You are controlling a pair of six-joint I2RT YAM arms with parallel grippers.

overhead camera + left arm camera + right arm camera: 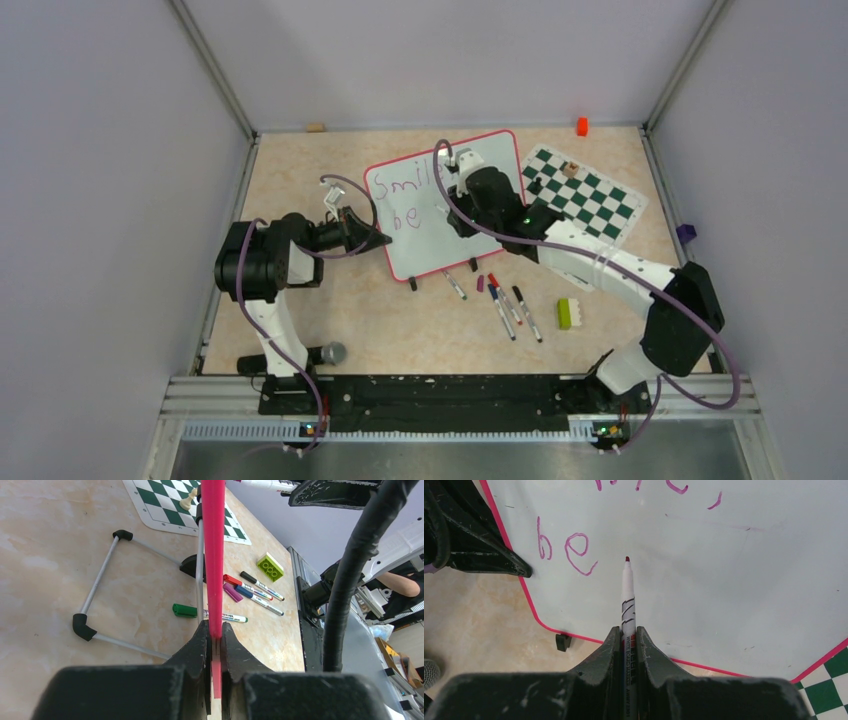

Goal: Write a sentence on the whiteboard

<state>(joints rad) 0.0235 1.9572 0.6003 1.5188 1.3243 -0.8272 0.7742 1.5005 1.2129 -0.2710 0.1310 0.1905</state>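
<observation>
Two lines of thin purple handwriting (576, 554), "Smile," and "be", are on the glossy white red-rimmed whiteboard (430, 250), near the middle of the beige table's (300, 180) far edge. The left pincer (215, 630) clamps its rim; the right pincer (628, 632) grips a white marker (628, 592), tip beside "be".

Beige mottled tabletop (400, 330). At centre, whiteboard (425, 250); upper right, chequered mat (600, 205). Lower centre, loose markers (505, 305) beside green brick (569, 313).

Whiteboard (425, 250) sentence (408, 182) reads "Smile" over "be"; marker (628, 605) print too small to read
</observation>
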